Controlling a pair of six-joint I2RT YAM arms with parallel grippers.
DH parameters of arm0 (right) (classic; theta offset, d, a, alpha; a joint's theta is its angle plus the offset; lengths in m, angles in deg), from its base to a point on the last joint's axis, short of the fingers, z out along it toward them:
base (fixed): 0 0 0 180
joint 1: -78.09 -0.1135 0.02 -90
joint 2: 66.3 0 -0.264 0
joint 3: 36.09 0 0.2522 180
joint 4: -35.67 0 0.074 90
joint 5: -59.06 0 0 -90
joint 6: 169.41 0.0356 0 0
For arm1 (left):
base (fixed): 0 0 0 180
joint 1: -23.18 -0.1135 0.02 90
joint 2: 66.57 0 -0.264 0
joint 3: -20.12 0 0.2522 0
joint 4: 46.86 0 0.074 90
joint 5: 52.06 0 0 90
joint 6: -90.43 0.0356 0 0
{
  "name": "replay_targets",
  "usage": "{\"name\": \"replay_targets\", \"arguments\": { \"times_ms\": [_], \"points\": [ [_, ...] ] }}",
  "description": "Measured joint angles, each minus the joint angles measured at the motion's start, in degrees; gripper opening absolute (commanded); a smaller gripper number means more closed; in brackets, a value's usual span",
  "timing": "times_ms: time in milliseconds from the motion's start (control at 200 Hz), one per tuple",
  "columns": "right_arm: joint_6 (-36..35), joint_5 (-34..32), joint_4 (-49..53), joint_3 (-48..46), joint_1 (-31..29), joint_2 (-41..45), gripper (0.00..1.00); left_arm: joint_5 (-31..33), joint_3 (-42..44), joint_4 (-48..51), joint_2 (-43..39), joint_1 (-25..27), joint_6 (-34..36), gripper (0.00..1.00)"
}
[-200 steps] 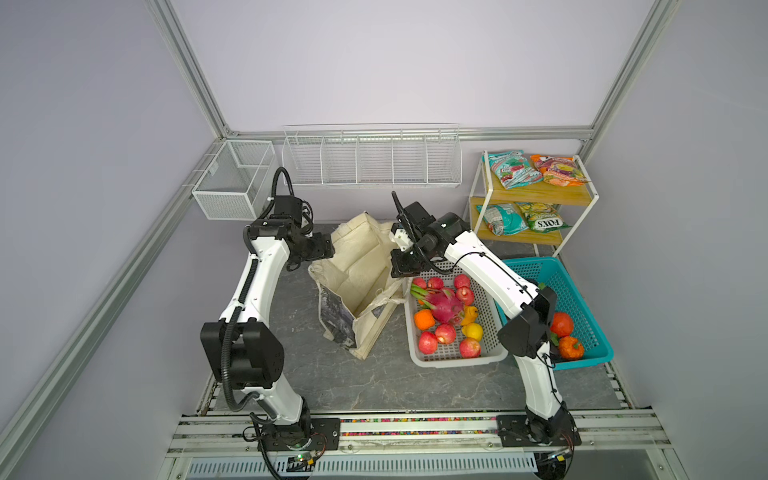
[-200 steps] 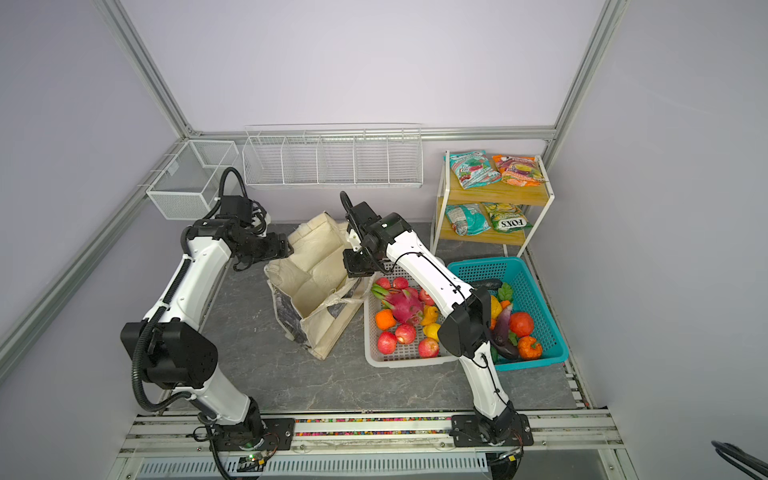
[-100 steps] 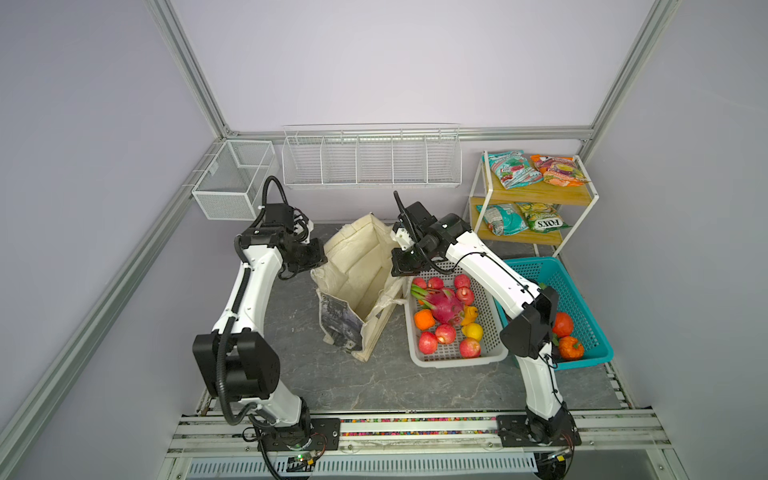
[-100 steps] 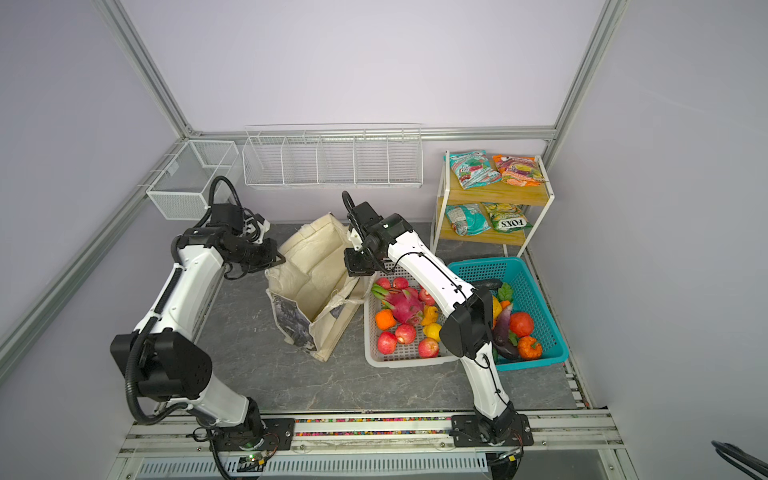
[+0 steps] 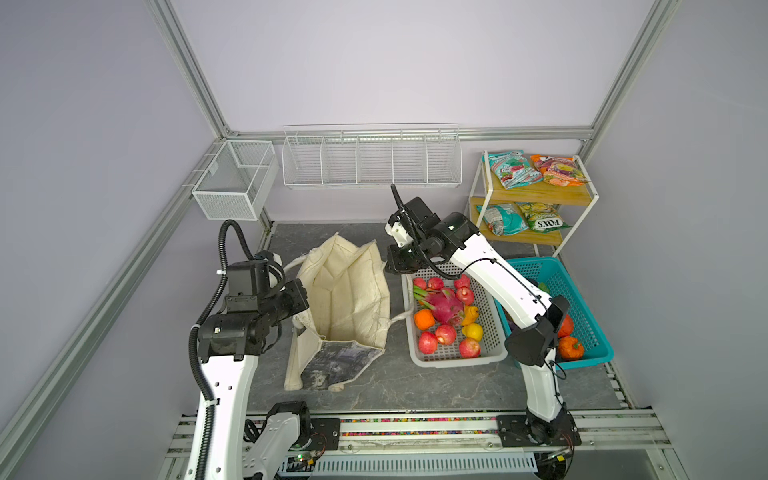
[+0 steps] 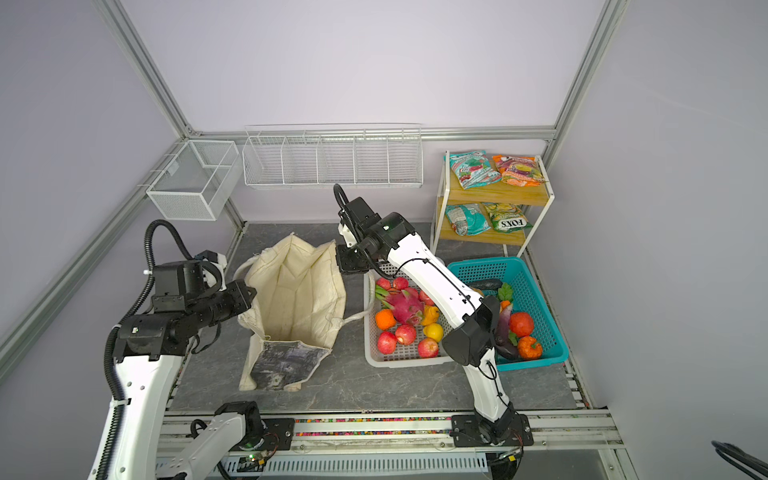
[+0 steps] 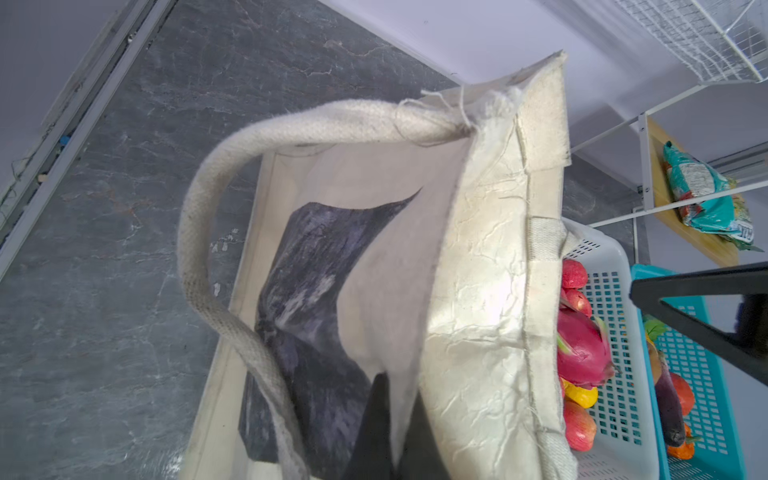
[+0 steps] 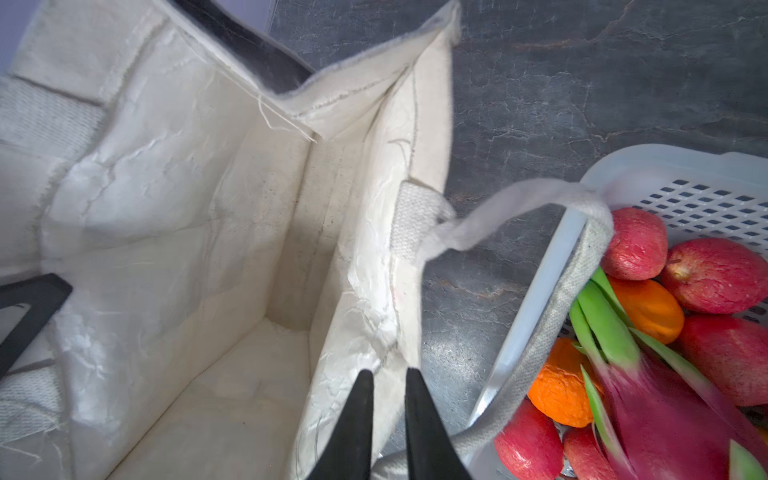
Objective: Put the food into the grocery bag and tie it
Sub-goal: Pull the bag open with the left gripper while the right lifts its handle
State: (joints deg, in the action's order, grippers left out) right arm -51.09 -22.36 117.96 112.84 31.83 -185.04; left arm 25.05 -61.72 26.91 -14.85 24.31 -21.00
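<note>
The grocery bag [image 5: 345,299] stands upright on the grey table [image 5: 415,382], mouth gaping, just beside the white perforated basket [image 5: 453,360]. The right wrist view shows the bag's floor bare, so no food is in yet; the fruit all lies in the basket. The left gripper [image 5: 301,297] is clenched on the bag's left rim. The right gripper [image 8: 388,372] sits at the opposite rim, fingers close together with only a slim gap. Whether cloth is pinched there I cannot tell. One cream handle [image 8: 519,199] trails over the basket's edge, beside the dragon fruit [image 5: 444,305].

I take the step in hand to be spreading the mouth ready for loading. To do it well, the left side should hold its rim high and drawn slightly outward, so the soft wall cannot fold inward. The right should part from the canvas cleanly and rise straight up before swinging to the basket, or it may drag the wall shut. That loose handle is the likely snag: best nudged aside first. The dragon fruit wants gripping by its body, not its leaves.
</note>
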Motion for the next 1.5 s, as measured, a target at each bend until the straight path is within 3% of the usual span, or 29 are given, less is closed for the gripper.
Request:
{"name": "replay_targets", "arguments": {
  "times_ms": [60, 180, 265, 375, 590, 760, 905, 1080, 1209, 1334, 1499],
  "points": [
    [0.24, -0.66, 0.92, 0.85, -0.52, -0.11, 0.29, -0.02, 1.66, -0.07, -0.11, 0.00, -0.68, 0.00],
    [0.02, -2.49, 2.01, 1.55, -2.27, -0.11, 0.58, 0.00, 2.73, -0.13, 0.31, 0.00, -1.46, 0.00],
    [0.87, -3.85, 1.36, -1.40, -3.91, 0.83, 0.71, 0.00, 2.71, -0.44, 0.00, 0.00, -1.90, 0.00],
    [1.64, -4.09, -2.51, -12.48, -5.42, 5.01, 0.79, 0.00, 2.71, -0.61, 0.11, 0.00, -2.03, 0.00],
    [3.50, -1.27, -13.75, -29.90, -4.90, 9.55, 0.81, 0.02, 2.71, -0.98, 0.79, 0.00, -2.05, 0.00],
    [3.98, 3.65, -22.12, -32.17, -4.79, 7.58, 0.79, 0.00, 2.71, -1.51, 1.16, 0.00, -2.08, 0.00],
    [4.87, 6.49, -26.64, -30.58, -4.72, 5.05, 0.71, 0.00, 2.71, -1.51, 1.44, 0.00, -2.05, 0.00],
    [7.13, 7.72, -26.38, -24.48, -5.03, -0.61, 0.29, 0.13, 2.25, -1.38, 2.01, 0.00, -1.88, 0.00],
    [6.75, 4.35, -20.13, -12.83, -6.73, -3.82, 0.08, 1.07, 0.83, -1.03, 2.45, 0.00, -1.64, 0.00],
    [6.21, -1.73, -12.41, -0.59, -9.79, -3.87, 0.07, 1.05, -0.96, -0.94, 2.82, -0.11, -1.22, 0.00],
    [6.03, -9.16, -4.50, 2.75, -10.80, -2.19, 0.07, 0.00, -1.42, -0.85, 3.50, -0.15, -0.90, 0.00]
  ]
}}
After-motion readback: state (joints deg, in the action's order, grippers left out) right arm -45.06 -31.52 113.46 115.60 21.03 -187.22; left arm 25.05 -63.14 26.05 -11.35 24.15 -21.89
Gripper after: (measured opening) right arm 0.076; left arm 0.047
